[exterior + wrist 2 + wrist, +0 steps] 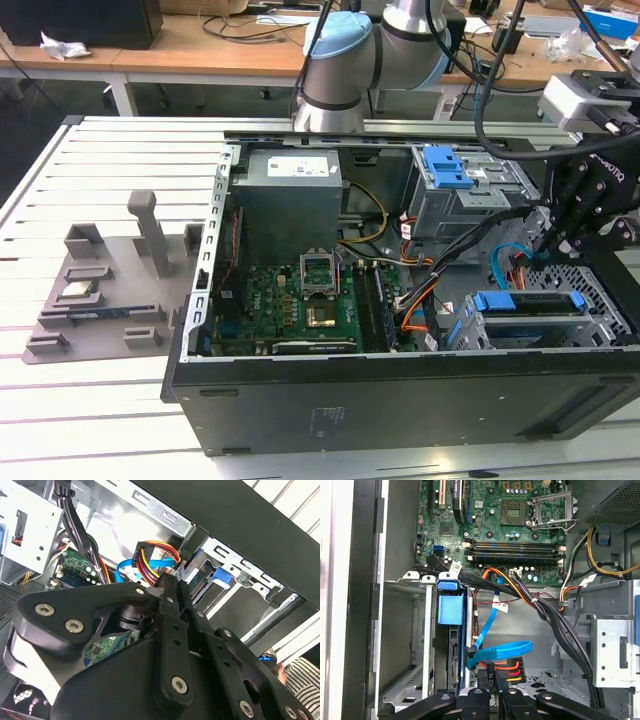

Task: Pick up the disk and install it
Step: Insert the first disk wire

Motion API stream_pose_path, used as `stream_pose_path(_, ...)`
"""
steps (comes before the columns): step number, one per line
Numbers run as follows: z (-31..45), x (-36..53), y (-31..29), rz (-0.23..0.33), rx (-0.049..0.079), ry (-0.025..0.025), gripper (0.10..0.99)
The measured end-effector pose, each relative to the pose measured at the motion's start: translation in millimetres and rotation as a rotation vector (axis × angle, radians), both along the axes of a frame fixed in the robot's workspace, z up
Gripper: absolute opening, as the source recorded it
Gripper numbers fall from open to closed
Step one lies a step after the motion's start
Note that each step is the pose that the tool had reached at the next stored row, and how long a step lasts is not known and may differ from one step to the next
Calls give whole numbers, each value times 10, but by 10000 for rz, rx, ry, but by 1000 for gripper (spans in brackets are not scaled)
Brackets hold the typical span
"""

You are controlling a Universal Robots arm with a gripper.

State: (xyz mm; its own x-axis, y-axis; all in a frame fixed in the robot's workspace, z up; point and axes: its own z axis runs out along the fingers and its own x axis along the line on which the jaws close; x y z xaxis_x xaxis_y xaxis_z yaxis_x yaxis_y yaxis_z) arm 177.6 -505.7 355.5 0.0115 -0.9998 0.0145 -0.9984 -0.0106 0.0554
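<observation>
1. The disk, a flat silver metal hard drive edged by a bright blue plastic bracket, sits edge-up in the grey metal bay at the near corner of the open black computer case, on the exterior view's right. It looks seated in its slot rather than lying loose
2. The black gripper hangs inside the case just beside the far end of the disk. In the second wrist view its fingers appear drawn together with nothing seen between them, so it is not carrying the disk
3. The thin blue flat data cable loops right by the gripper in the first wrist view, and the orange, red and yellow power wires run next to it. Any sideways or lifting motion here could hook a loop and drag a plug out of its socket
4. The thick black cable bundle crosses the case just beyond. A snag there could tug on the green motherboard
5. The bay's sheet-metal walls stand close on both sides of the disk. A slightly skewed push could jam the blue bracket against a rail, or leave the disk half seated
6. Whether the disk's connectors are fully mated cannot be told, so pressing on it blindly risks bending them
7. The case rests unclamped on the slatted white counter, as far as can be judged, so a hard shove might shift it
</observation>
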Motion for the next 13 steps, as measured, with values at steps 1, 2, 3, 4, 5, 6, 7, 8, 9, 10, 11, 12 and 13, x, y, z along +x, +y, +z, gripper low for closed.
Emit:
stream_pose_path(1,2,-1,-27,-1,-6,-1,169)
stream_pose_path(2,2,-1,-67,-2,-6,0,169)
stream_pose_path(3,1,-1,-108,-1,-9,0,169)
stream_pose_path(4,0,0,-143,-1,-13,0,169)
stream_pose_path(5,0,0,-227,1,-36,0,169)
stream_pose_path(6,-5,1,-276,2,-92,-1,169)
stream_pose_path(7,-17,0,-287,1,-113,0,169)
stream_pose_path(8,-25,4,-288,-1,-122,0,169)
stream_pose_path(9,-31,8,-287,0,-120,0,169)
stream_pose_path(10,-39,12,-287,1,-118,0,169)
stream_pose_path(11,-53,14,-287,-1,-121,0,169)
stream_pose_path(12,-65,16,-287,-1,-121,0,169)
stream_pose_path(13,-86,20,-288,0,-120,-1,169)
